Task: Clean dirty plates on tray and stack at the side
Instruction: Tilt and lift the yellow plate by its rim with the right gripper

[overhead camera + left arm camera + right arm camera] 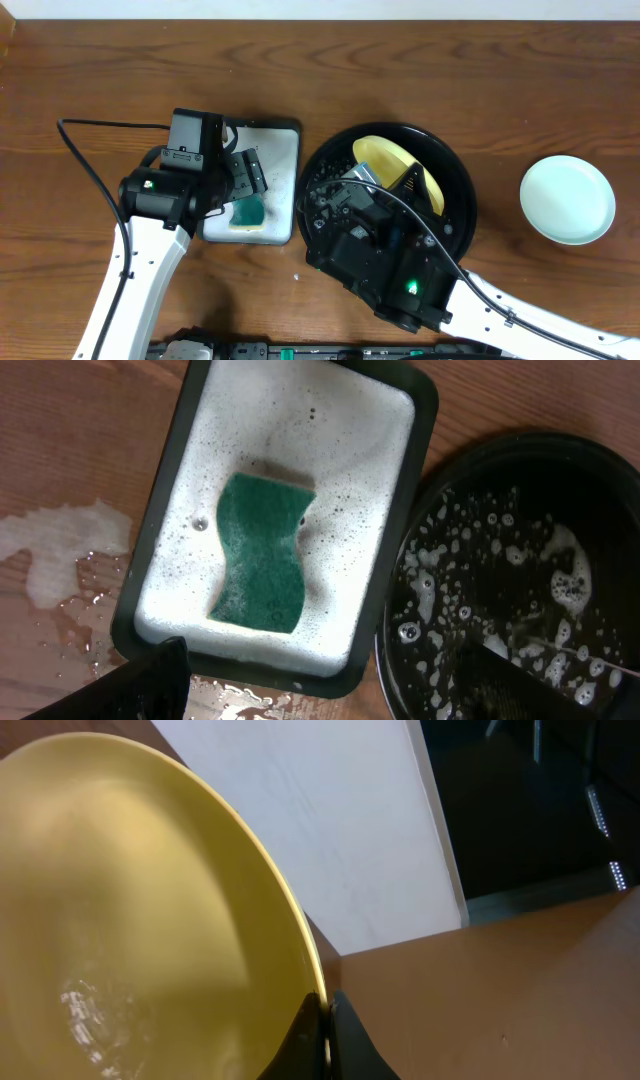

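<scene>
Two plates show, one yellow plate (385,152) and one mint plate (567,200), along with one round black tray (440,150), one grey sponge tray (285,150) and one green sponge (262,552). The right fingers (352,1045) are pinched tight on the yellow plate's rim and hold it tilted over the black tray, its glossy face wet, while the mint plate lies flat on the counter (500,80), well apart from them. The left fingers (150,682) stand wide with nothing between them over the foam-filled sponge tray, with the sponge lying just ahead of them and the suds-flecked black tray just beside.
</scene>
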Robot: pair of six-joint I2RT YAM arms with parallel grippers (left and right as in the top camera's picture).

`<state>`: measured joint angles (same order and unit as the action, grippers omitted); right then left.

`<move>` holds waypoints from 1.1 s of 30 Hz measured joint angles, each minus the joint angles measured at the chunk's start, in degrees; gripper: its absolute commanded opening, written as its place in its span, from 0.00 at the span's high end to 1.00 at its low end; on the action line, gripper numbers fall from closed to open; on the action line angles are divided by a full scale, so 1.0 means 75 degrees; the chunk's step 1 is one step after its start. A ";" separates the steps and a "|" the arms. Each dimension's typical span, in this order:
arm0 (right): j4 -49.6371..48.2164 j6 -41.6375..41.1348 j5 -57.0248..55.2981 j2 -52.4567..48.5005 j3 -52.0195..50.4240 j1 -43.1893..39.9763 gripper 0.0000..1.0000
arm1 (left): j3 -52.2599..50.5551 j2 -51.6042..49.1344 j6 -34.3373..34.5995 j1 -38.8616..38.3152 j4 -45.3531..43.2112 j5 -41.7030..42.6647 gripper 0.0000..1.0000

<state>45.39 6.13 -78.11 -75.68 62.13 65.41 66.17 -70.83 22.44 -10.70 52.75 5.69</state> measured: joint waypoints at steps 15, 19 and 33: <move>-0.0350 0.0032 0.0420 0.0003 0.0000 0.0000 0.99 | 0.0000 0.0000 0.0000 0.0000 0.0000 0.0000 0.16; -0.0350 0.0032 0.0440 0.0000 0.0000 0.0000 0.99 | 0.0000 0.0000 0.0000 0.0000 0.0000 0.0000 0.16; -0.0350 0.0032 0.0449 0.0003 0.0000 0.0000 0.99 | 0.0000 0.0000 0.0000 0.0000 0.0000 0.0000 0.16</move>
<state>42.76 6.37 -74.74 -75.66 62.13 65.41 66.17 -70.83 22.44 -10.70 52.75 5.69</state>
